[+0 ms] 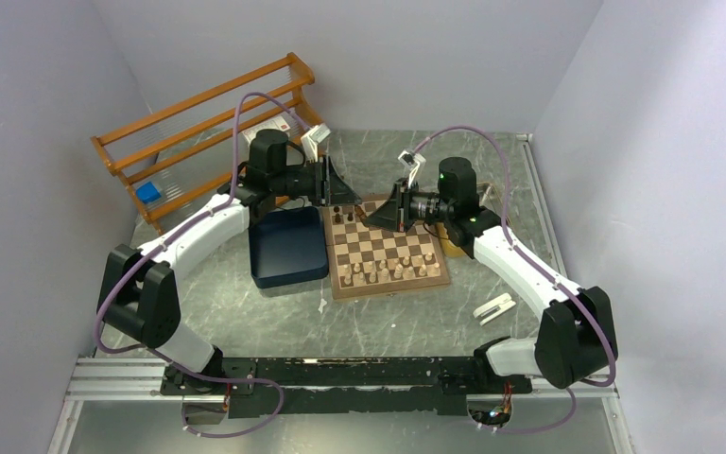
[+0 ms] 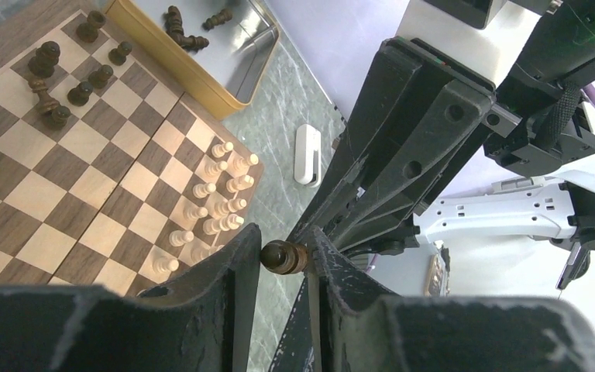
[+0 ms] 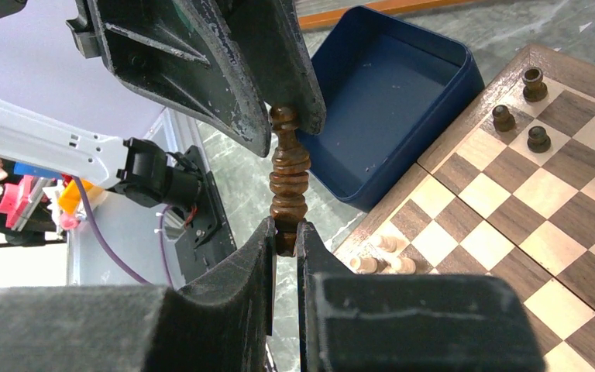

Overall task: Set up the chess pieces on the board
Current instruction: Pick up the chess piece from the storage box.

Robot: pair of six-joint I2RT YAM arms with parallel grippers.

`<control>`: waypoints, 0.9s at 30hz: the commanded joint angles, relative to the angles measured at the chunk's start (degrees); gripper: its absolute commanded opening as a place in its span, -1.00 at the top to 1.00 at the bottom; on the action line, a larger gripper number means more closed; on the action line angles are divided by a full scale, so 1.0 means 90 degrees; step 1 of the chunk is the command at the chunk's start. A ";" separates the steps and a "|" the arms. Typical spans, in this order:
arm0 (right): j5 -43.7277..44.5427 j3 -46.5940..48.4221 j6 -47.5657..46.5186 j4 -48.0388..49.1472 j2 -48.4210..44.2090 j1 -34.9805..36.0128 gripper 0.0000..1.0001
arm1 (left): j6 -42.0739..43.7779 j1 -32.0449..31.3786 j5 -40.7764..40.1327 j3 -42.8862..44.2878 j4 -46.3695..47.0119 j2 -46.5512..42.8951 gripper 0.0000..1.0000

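Board (image 1: 389, 248) middle free, blue tray (image 1: 288, 251) flanking left

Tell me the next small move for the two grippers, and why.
Probably open the right gripper: it pinches the head of the dark brown turned wooden chess piece, while the left gripper clamps its base, so the left can take it.

I'm watching a small booth. Plain pale lilac-grey walls (image 1: 359, 57) close it in at the back and on both sides. The tabletop (image 1: 274, 317) is a grey marbled sheet with dark veins. At its far left corner an orange-brown wooden rack (image 1: 203, 128) sits askew to the walls, with a small blue block (image 1: 148, 193) on it. A ribbed metal rail (image 1: 104, 378) runs along the near edge. The light is soft and even, and shadows are faint.
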 commanded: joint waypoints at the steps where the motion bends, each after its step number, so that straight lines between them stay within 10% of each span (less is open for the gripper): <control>1: -0.0008 0.0103 -0.0112 -0.0028 0.0031 0.0039 1.00 | 0.0096 0.0098 0.0071 0.0217 -0.0034 -0.0054 0.36; 19: 0.0300 0.0007 0.0039 -0.0109 0.0034 0.0023 1.00 | 0.0467 0.0115 -0.0175 0.0357 -0.0474 -0.0069 0.89; 27: 0.1385 0.0016 0.0453 -0.0895 0.0107 -0.0721 1.00 | 0.1733 -0.0341 -0.2625 0.1243 -0.1826 0.0132 0.90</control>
